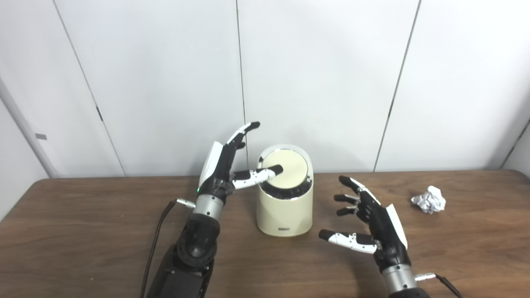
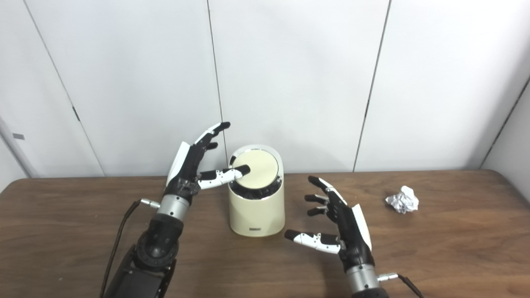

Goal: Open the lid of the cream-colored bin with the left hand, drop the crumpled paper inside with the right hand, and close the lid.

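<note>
The cream-colored bin (image 1: 284,198) stands at the table's (image 1: 83,231) middle, its round lid (image 1: 285,167) still shut with a dark glossy rim at the near edge, so opening has not begun. The left hand (image 1: 223,165), fingers spread and holding nothing, rests its thumb on the lid. The right hand (image 1: 368,219) waits spread and empty near the bin; the crumpled paper (image 1: 429,199) lies untouched well to the right.

Bright, even overhead light; soft shadows under the hands, mild glare on the white wall (image 1: 323,74) toward twelve o'clock, slightly soft focus
</note>
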